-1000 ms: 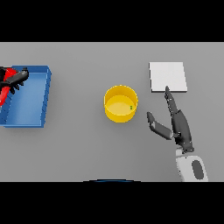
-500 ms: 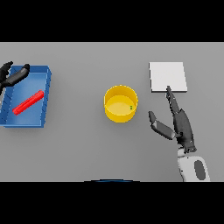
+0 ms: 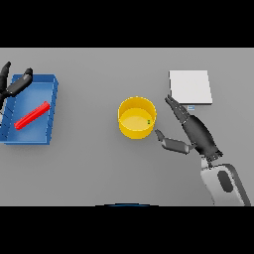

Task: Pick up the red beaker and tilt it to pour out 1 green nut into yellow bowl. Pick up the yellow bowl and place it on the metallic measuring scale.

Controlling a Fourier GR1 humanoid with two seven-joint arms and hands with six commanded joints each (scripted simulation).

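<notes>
The yellow bowl (image 3: 136, 117) stands at the table's middle with a small green nut (image 3: 149, 121) inside by its right wall. My right hand (image 3: 194, 133) lies just right of the bowl, open, fingers straight toward the far side and thumb reaching toward the bowl, a small gap between them. The red beaker (image 3: 31, 115) lies on its side in the blue tray (image 3: 51, 113) at the left. My left hand (image 3: 14, 85) hovers open over the tray's far left corner, holding nothing. The pale square scale (image 3: 190, 86) sits at the far right.
The blue tray's raised walls border the left side of the table. The scale lies just beyond my right hand's fingertips (image 3: 168, 100).
My left hand has let go of the red beaker, which now lies in the tray, and has drawn back to the upper left. My right hand has shifted slightly toward the bowl.
</notes>
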